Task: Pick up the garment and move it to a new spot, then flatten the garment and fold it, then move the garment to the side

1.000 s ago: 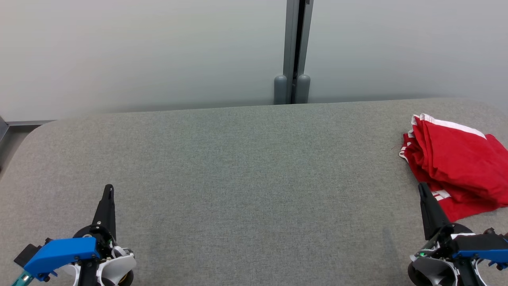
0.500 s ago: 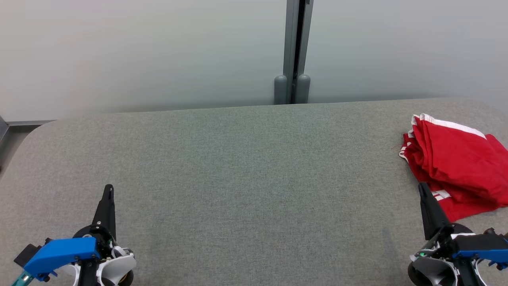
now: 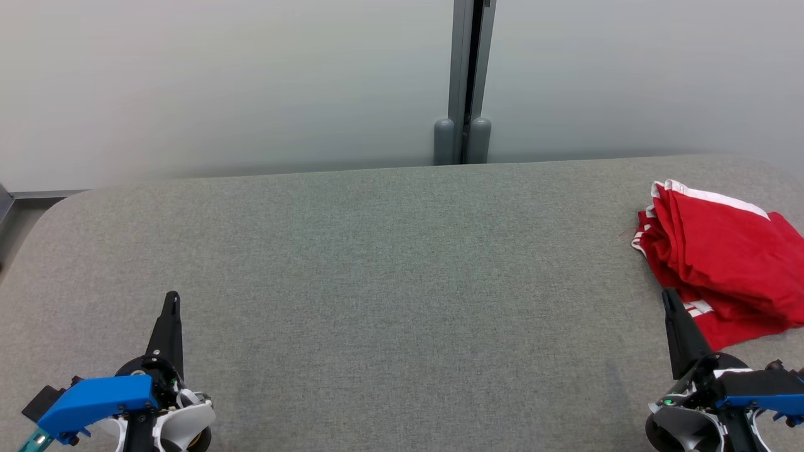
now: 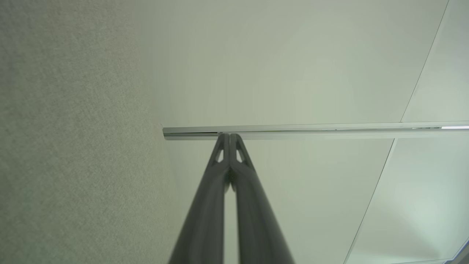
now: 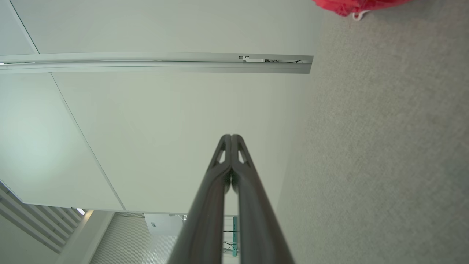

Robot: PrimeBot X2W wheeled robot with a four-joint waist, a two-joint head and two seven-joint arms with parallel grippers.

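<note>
A red garment (image 3: pixel 722 260) with white trim lies bunched at the far right of the grey table (image 3: pixel 389 263), partly cut off by the head view's right edge. A strip of the garment (image 5: pixel 357 5) also shows at the top of the right wrist view. My right gripper (image 3: pixel 667 296) is shut and holds nothing, its tip just in front of the garment's near left corner. At the lower left my left gripper (image 3: pixel 171 296) rests shut and empty over bare table, far from the garment. In the wrist views both pairs of fingers, left gripper (image 4: pixel 230 136) and right gripper (image 5: pixel 231 137), are pressed together.
A pale wall stands behind the table, with a grey vertical post (image 3: pixel 465 81) at its middle. The table's rounded left end (image 3: pixel 44 213) meets a floor strip. Wide bare fabric stretches between the two grippers.
</note>
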